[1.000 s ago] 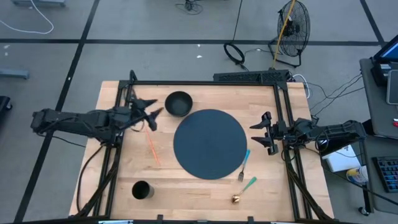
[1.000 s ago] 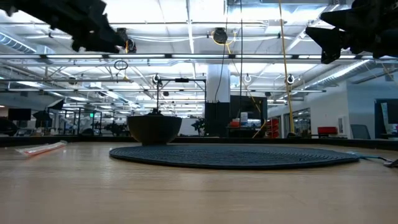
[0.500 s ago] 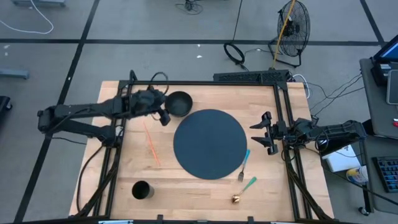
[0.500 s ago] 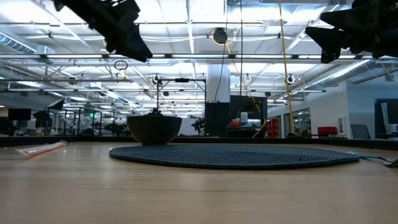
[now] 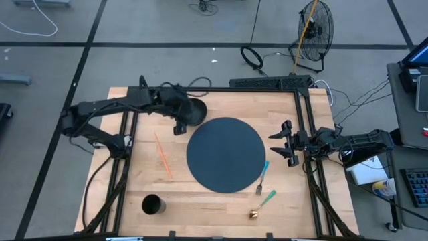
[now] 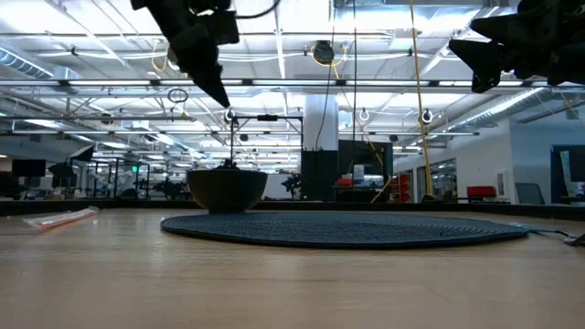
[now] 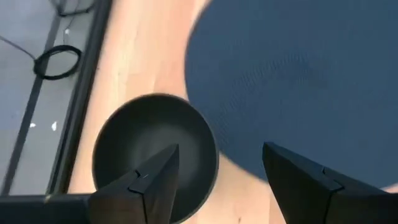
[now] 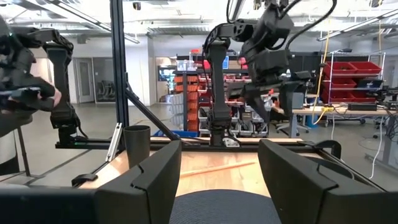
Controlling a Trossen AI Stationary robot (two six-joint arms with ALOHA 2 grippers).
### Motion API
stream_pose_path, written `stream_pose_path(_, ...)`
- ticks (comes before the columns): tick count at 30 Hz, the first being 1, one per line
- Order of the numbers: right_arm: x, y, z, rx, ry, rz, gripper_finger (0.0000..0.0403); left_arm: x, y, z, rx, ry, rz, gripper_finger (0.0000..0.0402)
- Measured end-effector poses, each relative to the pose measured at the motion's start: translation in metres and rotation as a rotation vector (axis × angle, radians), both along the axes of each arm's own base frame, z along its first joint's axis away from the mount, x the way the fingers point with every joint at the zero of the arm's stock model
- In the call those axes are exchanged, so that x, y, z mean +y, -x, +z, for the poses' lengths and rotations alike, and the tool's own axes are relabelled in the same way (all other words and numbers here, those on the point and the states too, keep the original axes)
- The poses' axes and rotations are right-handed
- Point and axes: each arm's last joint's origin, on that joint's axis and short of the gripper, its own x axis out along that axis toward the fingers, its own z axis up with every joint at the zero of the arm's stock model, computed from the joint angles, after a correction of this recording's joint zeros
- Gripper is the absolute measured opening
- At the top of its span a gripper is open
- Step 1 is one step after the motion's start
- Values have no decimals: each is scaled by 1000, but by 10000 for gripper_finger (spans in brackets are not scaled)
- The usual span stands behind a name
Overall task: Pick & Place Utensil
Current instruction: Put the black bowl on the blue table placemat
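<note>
Teal-handled metal fork (image 5: 261, 179) is lying at the round dark woven placemat's (image 5: 225, 154) right edge on the wooden desk (image 5: 200, 194). Left gripper (image 5: 179, 123), fingers open and empty, is hovering beside the small dark bowl (image 5: 194, 110); right gripper (image 5: 281, 142), fingers parted and empty, is waiting at the desk's right edge.

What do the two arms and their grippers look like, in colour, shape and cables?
Both arms are matte black, built of slim jointed segments. The left gripper and right gripper each have two flat, angular, wedge-shaped black fingers. Dark cables loop along the left arm and run beside the right arm. No markings are visible.
</note>
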Motion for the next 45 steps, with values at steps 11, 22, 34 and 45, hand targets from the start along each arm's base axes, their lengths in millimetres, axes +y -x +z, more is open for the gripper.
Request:
stream_pose_path(11, 0, -1, -5, 52, -11, 4, 210, 15, 7, -14, 144, -32, 291, 237)
stream_pose_path(22, 0, -1, -3, 37, -18, 5, 210, 10, -11, -43, 210, 44, -14, 237)
stream_pose_path(34, 0, -1, -3, 35, -44, 11, 210, 65, 8, -60, 258, 141, 550, 236)
stream_pose_path(45, 0, -1, -3, 35, -43, 10, 210, 122, 35, -78, 149, 396, 895, 237)
